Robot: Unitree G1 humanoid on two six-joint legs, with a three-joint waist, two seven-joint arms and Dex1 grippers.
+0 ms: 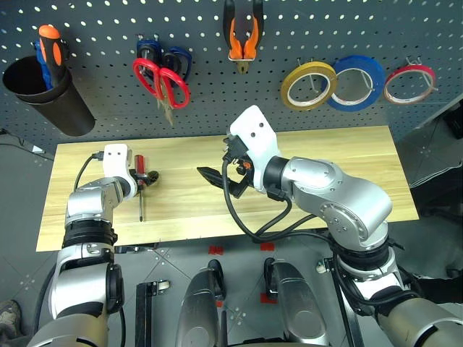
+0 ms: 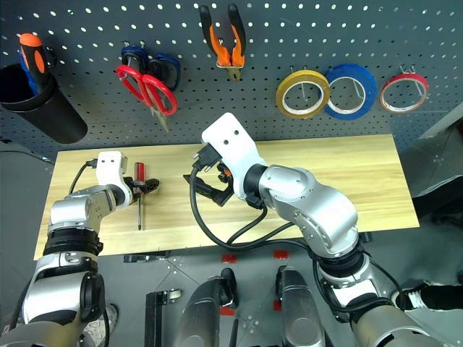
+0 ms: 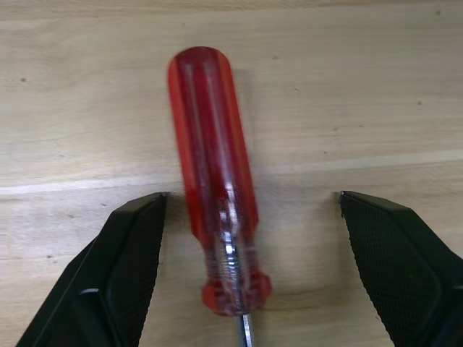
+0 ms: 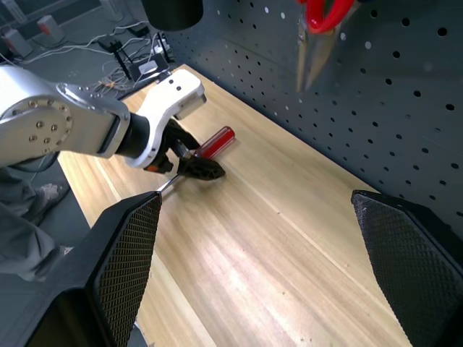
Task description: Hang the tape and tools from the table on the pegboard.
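At the far left of the pegboard (image 1: pixel 108 29) hangs a black cup (image 1: pixel 45 97) holding an orange-handled screwdriver (image 1: pixel 51 45) and a blue-handled one beside it; their shafts are hidden inside the cup. Further right hang the red-handled scissors (image 1: pixel 160 81), overlapping the blue-handled scissors (image 1: pixel 165 58) behind them, so that little more than the blue handles shows. Next come the pliers (image 1: pixel 242 32), with orange-and-black handles cut off by the top edge in the left eye view. Then three rolls sit on hooks in a row: the yellow tape (image 1: pixel 308 84), a blue roll (image 1: pixel 356 82) overlapping its edge, and a thin red roll (image 1: pixel 409 84).

On the bench (image 1: pixel 362 173), towards its left end, lies the red-handled screwdriver (image 3: pixel 213 173), flat on the wood. The left hand (image 3: pixel 253 217) stands open on either side of the handle, its fingers (image 3: pixel 126 267) apart from the handle on both sides and not gripping it; the shaft runs out of the wrist view between them.

Near the middle of the bench, the right hand (image 1: pixel 217 176) is held above the wood with its fingers (image 4: pixel 123 267) spread wide and nothing between them. A black cable partly covers it in the head views.
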